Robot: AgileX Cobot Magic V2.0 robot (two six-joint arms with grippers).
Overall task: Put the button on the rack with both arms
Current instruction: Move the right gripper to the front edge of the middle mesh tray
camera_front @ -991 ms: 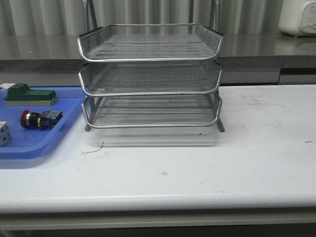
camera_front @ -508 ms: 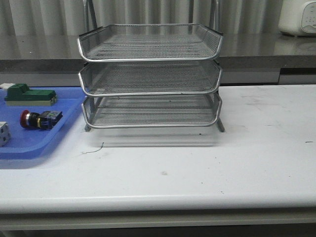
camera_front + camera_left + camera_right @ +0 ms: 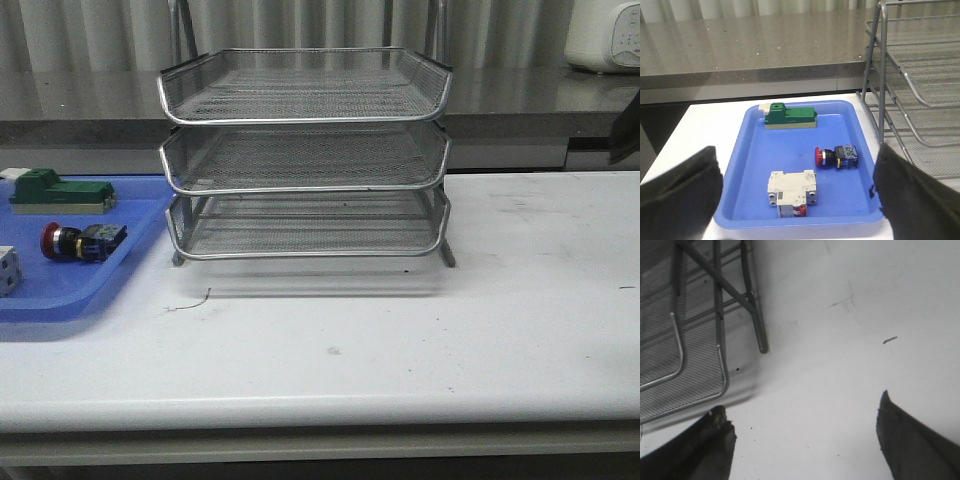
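Observation:
The button [image 3: 80, 242] lies on its side in the blue tray [image 3: 60, 295] at the left, red head pointing left. In the left wrist view the button [image 3: 836, 156] is on the tray floor, apart from and just beyond my left gripper [image 3: 796, 170]. That gripper is open and holds nothing. The rack [image 3: 305, 150], three wire-mesh tiers, stands mid-table, all tiers bare. My right gripper [image 3: 801, 405] is open over bare white table beside the rack's foot [image 3: 760, 340], nothing between its fingers. A dark sliver of my right arm [image 3: 627, 132] shows at the front view's right edge.
The tray also carries a green rectangular block [image 3: 790, 116] and a white breaker-like block [image 3: 791, 192]. The rack's posts [image 3: 882, 75] rise close to the tray's right rim. A grey counter [image 3: 520, 100] runs behind the table.
A dark part of my right arm has come into the front view at the right edge. The button, tray and rack have not moved.

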